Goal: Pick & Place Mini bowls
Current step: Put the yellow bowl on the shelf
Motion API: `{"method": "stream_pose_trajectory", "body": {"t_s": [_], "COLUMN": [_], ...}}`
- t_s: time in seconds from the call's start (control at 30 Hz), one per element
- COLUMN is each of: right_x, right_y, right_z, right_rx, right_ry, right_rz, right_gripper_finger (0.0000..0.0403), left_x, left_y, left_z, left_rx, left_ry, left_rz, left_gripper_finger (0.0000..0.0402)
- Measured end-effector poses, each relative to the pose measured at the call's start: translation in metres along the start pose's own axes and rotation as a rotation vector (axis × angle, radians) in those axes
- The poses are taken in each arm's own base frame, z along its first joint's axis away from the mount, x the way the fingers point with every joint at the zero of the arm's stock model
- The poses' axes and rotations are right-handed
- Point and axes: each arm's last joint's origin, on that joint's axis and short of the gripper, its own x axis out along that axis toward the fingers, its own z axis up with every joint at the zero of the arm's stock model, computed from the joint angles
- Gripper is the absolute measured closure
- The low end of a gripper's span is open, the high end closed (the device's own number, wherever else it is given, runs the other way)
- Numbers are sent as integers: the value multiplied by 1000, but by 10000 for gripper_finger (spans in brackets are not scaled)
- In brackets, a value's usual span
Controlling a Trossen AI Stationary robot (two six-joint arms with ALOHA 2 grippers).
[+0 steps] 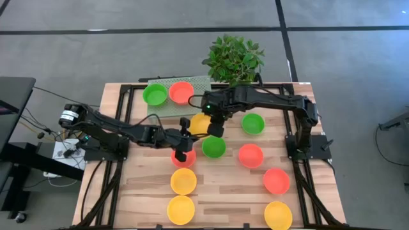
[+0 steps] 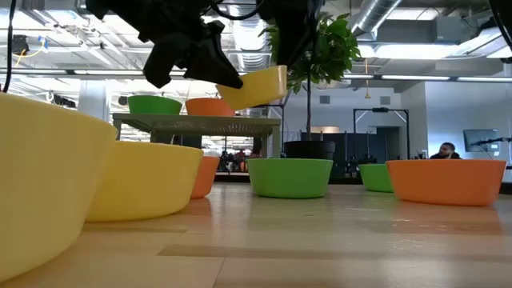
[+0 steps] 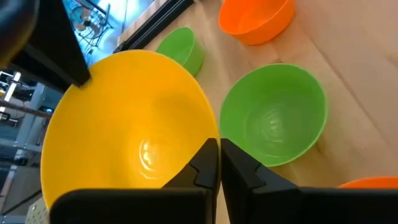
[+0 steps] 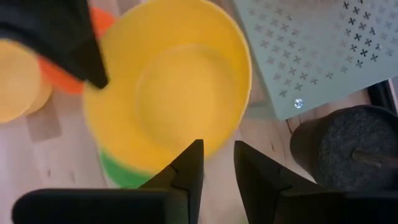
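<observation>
Yellow mini bowl [image 1: 200,122] is off the table, tilted, held in the air between both grippers near the middle of the wooden table [image 1: 223,191]. Low view shows it clear above the tabletop, in front of the raised perforated tray [image 2: 196,122].

Left gripper [image 1: 183,131] is pinched tight on that bowl's rim: left wrist view has both fingers [image 3: 239,168] pressed together over the near edge of the bowl [image 3: 130,124]. Right gripper [image 1: 215,121] sits at the opposite side of the same bowl with its fingers [image 4: 186,165] parted, a visible gap between them (rim lies at that gap; cannot tell whether either pad touches it).

Rest of the mini bowls:
- green bowl [image 1: 154,94] and red-orange bowl [image 1: 181,92] side by side on the tray [image 1: 198,83] at the far edge, just beside the potted plant [image 1: 234,59]
- green bowl [image 1: 213,147] just below the held one, on the table
- red-orange bowl [image 1: 176,158] mostly hidden under the left gripper
- green bowl [image 1: 253,123] under the right arm's forearm
- red-orange bowls at [image 1: 250,155] and [image 1: 276,181]
- yellow bowls at [image 1: 183,181], [image 1: 181,209], [image 1: 278,215] along the near side

Black pot [image 4: 345,149] of the plant shows beside the tray in the right wrist view. A person [image 2: 445,150] is visible far back in the room.
</observation>
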Motion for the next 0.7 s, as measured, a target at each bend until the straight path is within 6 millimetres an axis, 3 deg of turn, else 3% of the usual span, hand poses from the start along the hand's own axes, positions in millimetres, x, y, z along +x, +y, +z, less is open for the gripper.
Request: {"method": "stream_pose_trajectory", "body": {"t_s": [0.27,0.5,0.7], "right_x": [-17,-26,-29], "right_y": [26,77,123], "right_z": [-11,-19,-19], "right_rx": [-51,-296,-544], "right_ry": [69,9,-167], "right_rz": [14,86,142], "right_gripper_finger": [315,315,315], "left_x": [-6,-4,-4], "left_y": [-13,-8,-9], "left_z": [7,4,5], "left_rx": [-28,-57,-59], "left_ry": [-41,-27,-33], "left_rz": [-69,-55,-56], "left_gripper_finger": [391,391,393]}}
